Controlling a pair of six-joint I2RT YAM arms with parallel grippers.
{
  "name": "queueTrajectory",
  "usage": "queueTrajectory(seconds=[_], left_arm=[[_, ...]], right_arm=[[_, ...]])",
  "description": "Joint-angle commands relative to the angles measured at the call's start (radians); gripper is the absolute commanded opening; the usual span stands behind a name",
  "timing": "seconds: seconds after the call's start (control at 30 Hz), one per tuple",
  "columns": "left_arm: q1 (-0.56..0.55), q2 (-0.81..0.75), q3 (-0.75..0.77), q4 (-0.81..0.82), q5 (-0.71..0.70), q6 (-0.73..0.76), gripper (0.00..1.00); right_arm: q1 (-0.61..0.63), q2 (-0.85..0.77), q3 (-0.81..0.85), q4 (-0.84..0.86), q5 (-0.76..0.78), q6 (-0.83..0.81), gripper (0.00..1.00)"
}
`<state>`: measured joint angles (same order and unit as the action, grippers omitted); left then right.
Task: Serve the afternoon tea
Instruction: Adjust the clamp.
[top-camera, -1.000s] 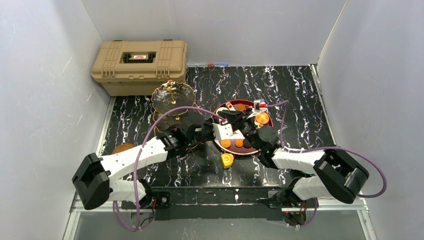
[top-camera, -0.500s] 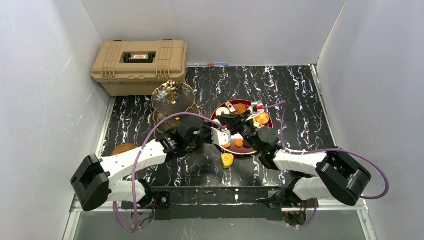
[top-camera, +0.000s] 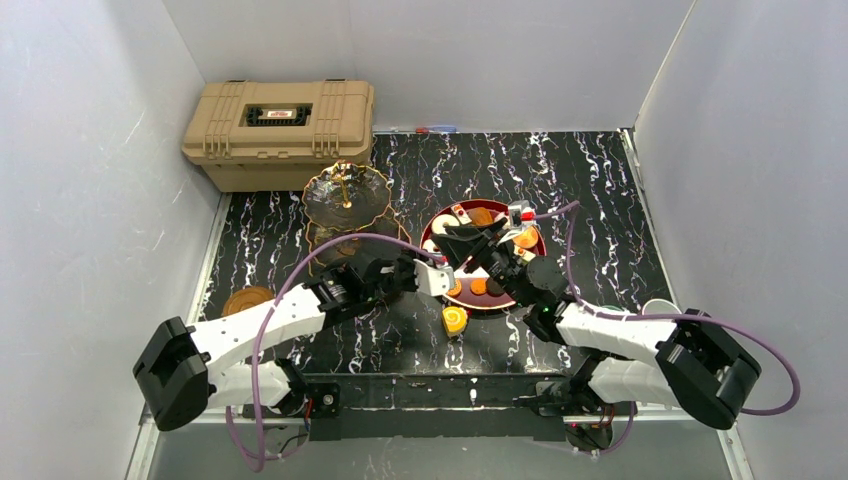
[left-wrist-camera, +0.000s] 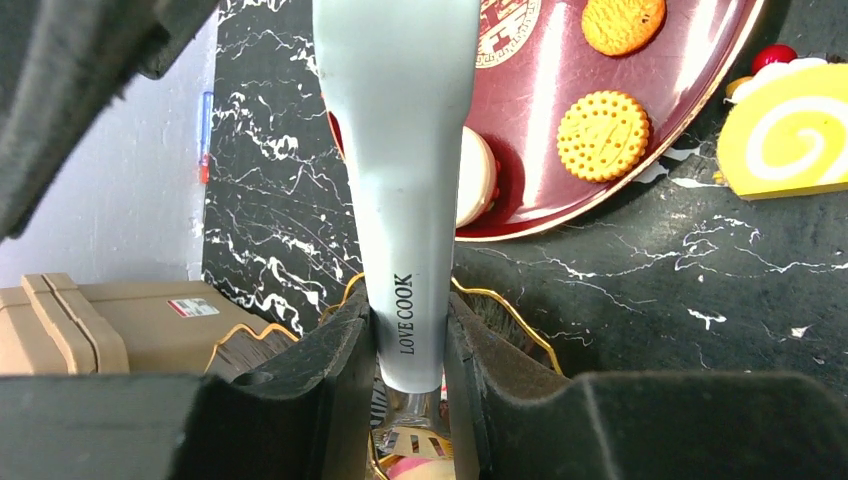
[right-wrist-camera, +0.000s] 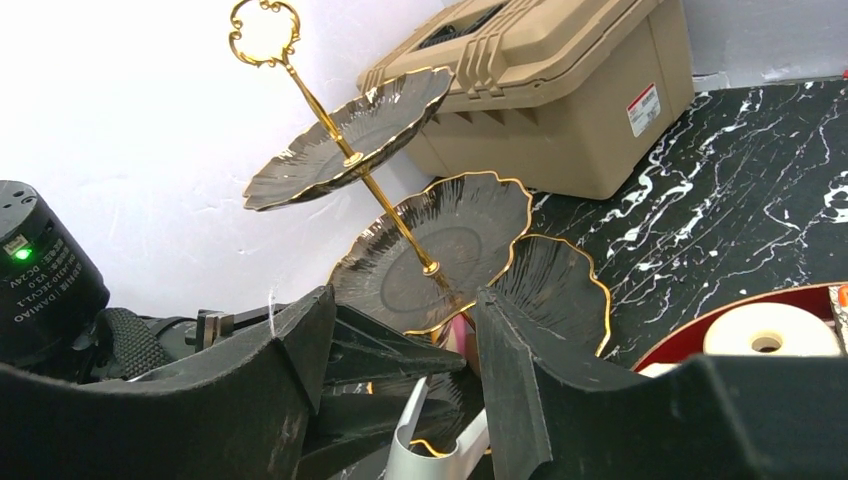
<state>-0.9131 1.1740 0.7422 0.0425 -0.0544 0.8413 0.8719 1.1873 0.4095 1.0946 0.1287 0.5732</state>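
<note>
Grey tongs (left-wrist-camera: 410, 200) in left end effector (left-wrist-camera: 408, 335), red plate (left-wrist-camera: 690, 70) of sweets (left-wrist-camera: 602, 135) beyond.

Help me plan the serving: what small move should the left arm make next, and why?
Probably lower the tongs onto the cream sandwich sweet beside them: the left gripper clamps the tongs over the red plate, and the right gripper stands open.

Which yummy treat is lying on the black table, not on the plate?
The yellow swirl roll. It lies on the table beside the red plate, at its near rim, while the round biscuits sit on the plate.
</note>
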Motion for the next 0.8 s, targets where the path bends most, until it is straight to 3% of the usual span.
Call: queueTrajectory(seconds=[0.0,0.23,0.4,0.6,0.77], left_arm=[[-0.008,-0.048,-0.016,0.003,-0.010,0.011,0.07],[-0.031,-0.093,0.035,-0.019,0.049,-0.093,0.06],[-0.034,-0.126,0.117,-0.101,0.189,-0.239,0.07],[-0.037,-0.064,0.242,-0.111,0.140,-0.401,0.03],[-0.036,-0.010,0.347,-0.131,0.074,-0.519,0.03]], right_arm=[[0.004,-0.040,0.027,-0.039,0.014,-0.021,0.62],[-0.003,-0.157,0.025,-0.193,0.069,-0.069,0.65],[-0.007,-0.334,0.066,-0.454,0.147,-0.124,0.79],[-0.010,-0.522,0.100,-0.667,0.203,-0.171,0.86],[-0.010,-0.553,0.107,-0.698,0.100,-0.148,0.87]])
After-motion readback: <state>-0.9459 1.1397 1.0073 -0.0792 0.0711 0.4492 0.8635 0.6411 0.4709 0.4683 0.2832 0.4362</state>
